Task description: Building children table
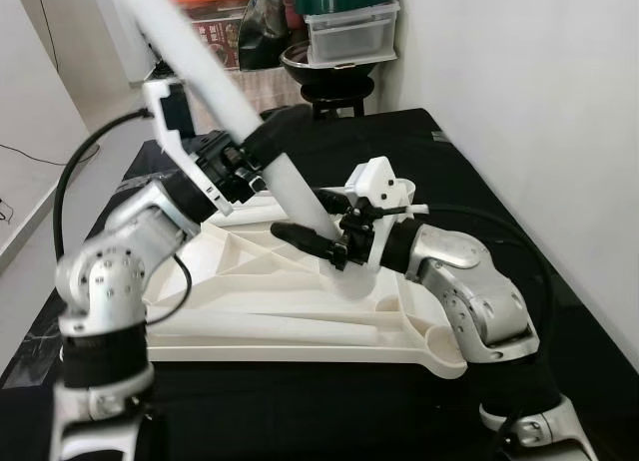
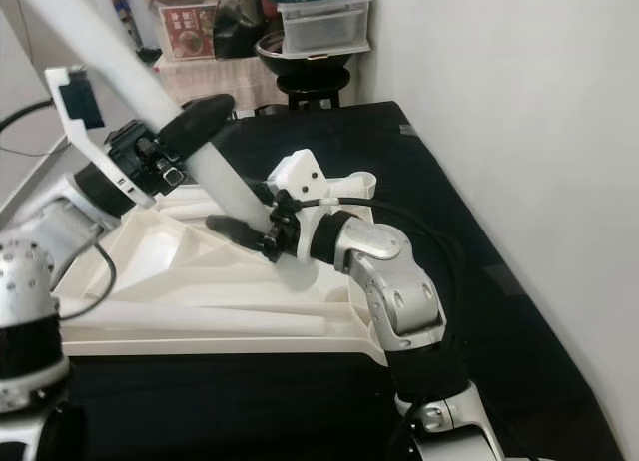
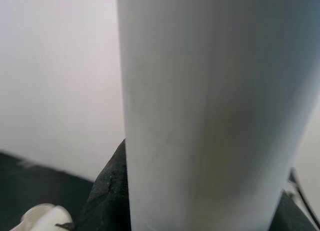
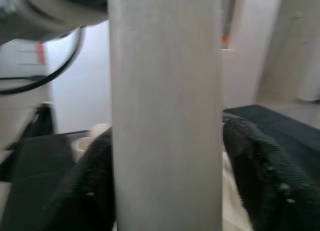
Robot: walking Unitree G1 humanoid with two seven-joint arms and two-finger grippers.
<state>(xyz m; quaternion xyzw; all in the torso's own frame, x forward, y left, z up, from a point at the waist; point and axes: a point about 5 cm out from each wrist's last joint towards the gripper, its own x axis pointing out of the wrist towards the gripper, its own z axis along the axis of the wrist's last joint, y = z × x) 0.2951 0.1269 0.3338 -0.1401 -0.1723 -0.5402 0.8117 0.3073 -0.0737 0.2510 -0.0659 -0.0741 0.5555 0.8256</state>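
The left hand (image 1: 262, 154) grips a long white table leg (image 1: 225, 97) midway up, while the right hand (image 1: 312, 239) clasps the same leg near its foot, holding it tilted over a socket of the overturned white tabletop (image 1: 250, 311), which lies on the black counter (image 1: 469, 172).

A white table leg (image 1: 215, 77) is showing plain and unpatterned against the cream-white underside of the table top (image 1: 290, 321). Black fingers of the left gripper (image 1: 262, 142) and the right gripper (image 1: 312, 239) are contrasting with silver arm casings. A black cloth is covering the work surface (image 1: 479, 182). Behind it, a clear storage box (image 1: 351, 32) is wearing a dark green lid, beside a red-lidded box (image 1: 215, 17) and a black stool (image 1: 334, 87). The wall (image 1: 529, 72) is looking off-white.
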